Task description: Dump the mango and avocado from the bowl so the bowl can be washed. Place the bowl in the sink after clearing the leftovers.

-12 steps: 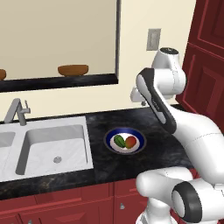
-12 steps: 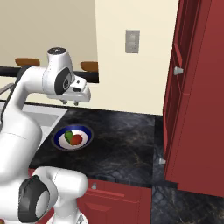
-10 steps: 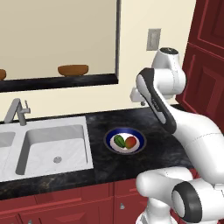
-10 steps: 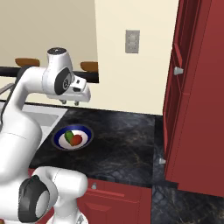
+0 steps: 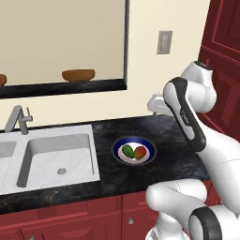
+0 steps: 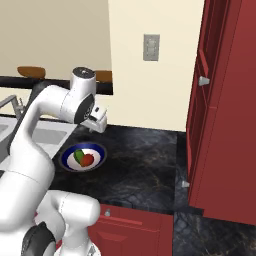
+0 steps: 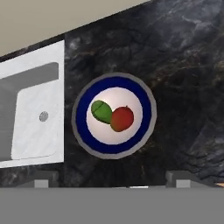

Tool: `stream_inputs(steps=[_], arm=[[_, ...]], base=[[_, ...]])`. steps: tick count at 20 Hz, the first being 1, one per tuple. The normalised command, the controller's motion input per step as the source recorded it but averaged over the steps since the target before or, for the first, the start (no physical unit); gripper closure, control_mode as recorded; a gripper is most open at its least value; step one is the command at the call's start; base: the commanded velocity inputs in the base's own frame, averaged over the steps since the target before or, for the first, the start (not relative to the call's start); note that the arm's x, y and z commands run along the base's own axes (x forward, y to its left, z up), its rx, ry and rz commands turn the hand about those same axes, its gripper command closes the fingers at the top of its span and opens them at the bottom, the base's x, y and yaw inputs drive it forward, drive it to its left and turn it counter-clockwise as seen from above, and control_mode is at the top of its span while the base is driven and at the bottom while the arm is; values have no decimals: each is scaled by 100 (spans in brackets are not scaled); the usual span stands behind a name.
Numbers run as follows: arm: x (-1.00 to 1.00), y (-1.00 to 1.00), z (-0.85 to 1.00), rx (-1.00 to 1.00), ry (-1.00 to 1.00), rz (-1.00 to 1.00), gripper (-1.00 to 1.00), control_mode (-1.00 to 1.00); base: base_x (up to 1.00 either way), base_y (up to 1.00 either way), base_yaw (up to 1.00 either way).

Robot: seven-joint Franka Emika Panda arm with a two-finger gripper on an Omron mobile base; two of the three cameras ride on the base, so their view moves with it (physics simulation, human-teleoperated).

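The bowl [image 5: 116, 151] [image 6: 100, 155] [image 7: 144, 118], blue-rimmed and white inside, rests on the black counter just right of the sink [image 5: 61, 154] [image 7: 35, 113]. Inside it the green avocado [image 5: 127, 151] [image 6: 78, 156] [image 7: 101, 111] lies against the red-orange mango [image 5: 139, 153] [image 6: 88, 160] [image 7: 122, 118]. My gripper [image 5: 157, 105] [image 6: 97, 120] [image 7: 110, 180] hovers high above the counter, roughly over the near side of the bowl, looking down on it. Its fingertips [image 7: 41, 179] stand wide apart, open, with nothing between them.
An angular grey faucet [image 5: 16, 119] stands behind the sink's basins. Brown stool seats show beyond the ledge of the wall opening. A tall red cabinet [image 6: 225, 110] rises at the right end of the counter. Bare black counter [image 6: 145, 160] stretches right of the bowl.
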Motion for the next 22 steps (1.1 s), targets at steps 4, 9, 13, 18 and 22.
stream_inputs(steps=[4,9,13,18,22], arm=[[-20,-36,-75,27,0,-17,-100,-100],[-5,-37,-69,17,5,-16,-100,-100],[13,-11,-59,1,17,-5,-100,-100],[27,0,-34,-7,19,0,-100,-100],[26,0,-19,-7,16,0,-100,-100]], base=[[0,0,0],[0,0,0],[0,0,0],[0,0,0],[0,0,0]])
